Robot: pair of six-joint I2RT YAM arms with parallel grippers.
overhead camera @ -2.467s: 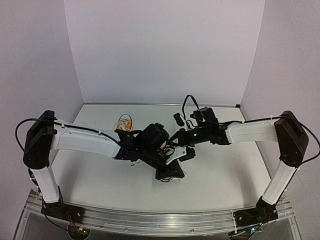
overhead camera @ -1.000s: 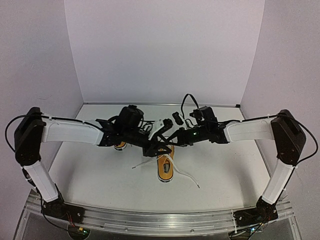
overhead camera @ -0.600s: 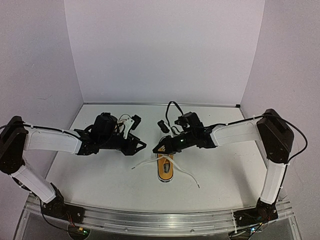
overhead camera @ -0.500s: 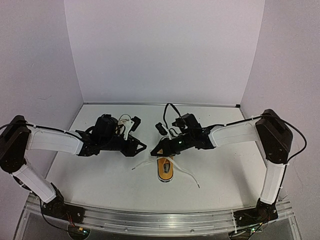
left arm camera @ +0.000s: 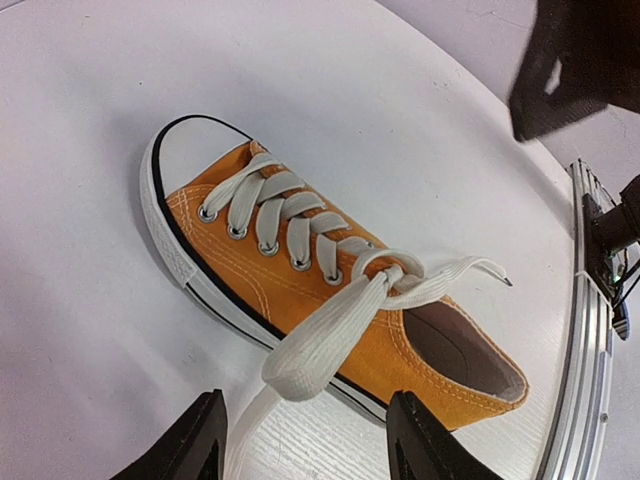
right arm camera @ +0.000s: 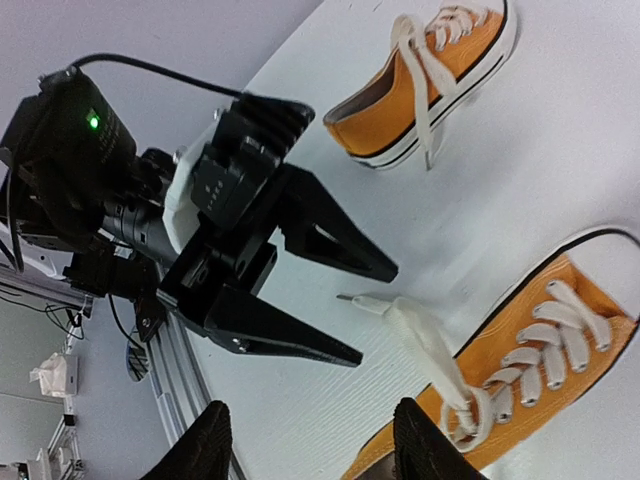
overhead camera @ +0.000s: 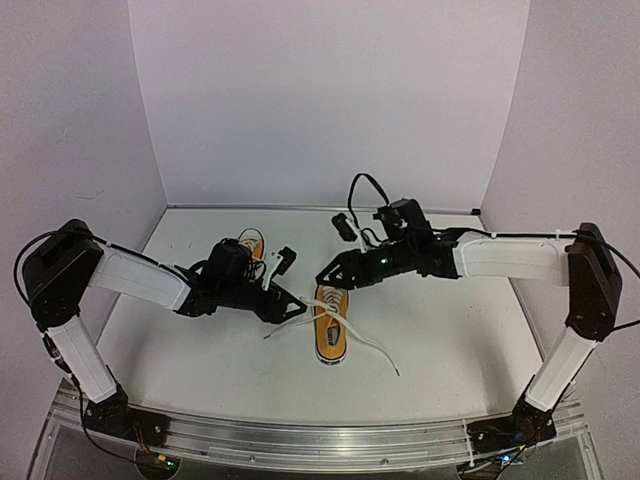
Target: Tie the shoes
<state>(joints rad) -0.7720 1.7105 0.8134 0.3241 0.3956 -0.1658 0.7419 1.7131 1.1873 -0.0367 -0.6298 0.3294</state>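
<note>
The nearer of the two orange shoes (overhead camera: pixel 330 335) lies in the middle of the table, toe toward the back. Its white laces are crossed in one simple knot (left arm camera: pixel 385 272). One lace (overhead camera: pixel 285 327) trails to its left and the other (overhead camera: pixel 372 349) to its right. My left gripper (overhead camera: pixel 295 307) is low on the shoe's left and open; that left lace (left arm camera: pixel 300 362) runs between its fingers (left arm camera: pixel 180 450), ungripped. Just behind the toe, my right gripper (overhead camera: pixel 328 280) is open and empty. The second shoe (overhead camera: pixel 250 243) lies behind my left arm, laces loose.
White walls close the table at the back and both sides. A metal rail (overhead camera: pixel 300 440) runs along the near edge, also seen in the left wrist view (left arm camera: pixel 590 330). In the right wrist view the left gripper (right arm camera: pixel 378 312) points at the lace tip (right arm camera: pixel 345 297).
The right gripper has opened and drawn back from the shoe's laces. The left gripper swung out to the left, then came back low beside the shoe. Both laces now lie loose on the table.
</note>
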